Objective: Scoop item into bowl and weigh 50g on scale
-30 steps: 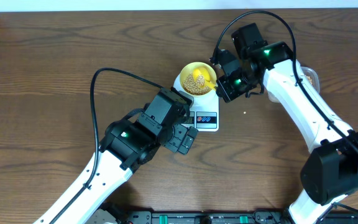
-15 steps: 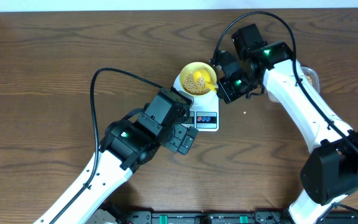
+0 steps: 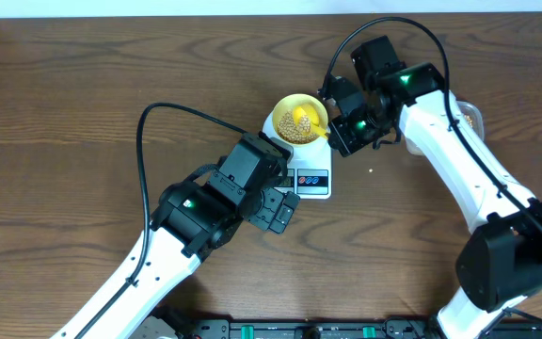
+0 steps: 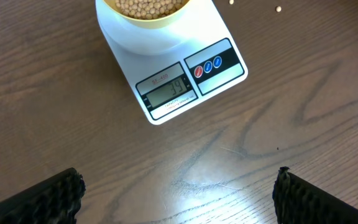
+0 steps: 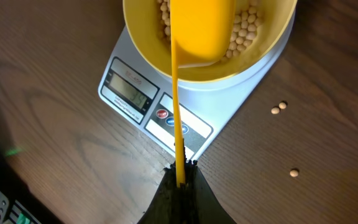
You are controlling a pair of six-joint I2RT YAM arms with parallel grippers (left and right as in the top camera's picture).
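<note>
While right gripper [image 5: 180,173] pinches scoop [image 5: 201,28] handle, scoop runs straight up frame, head over bowl [image 5: 278,43]; left gripper [image 4: 179,193] wide open, empty.

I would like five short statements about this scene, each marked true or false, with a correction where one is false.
1. The pale-yellow bowl stands on the white scale. True.
2. The right gripper is shut on the yellow scoop by its handle. True.
3. The left gripper grips the bowl. False: it is open and holds nothing.
4. The bowl is empty. False: it holds beans.
5. A few loose beans lie on the table. True.
</note>
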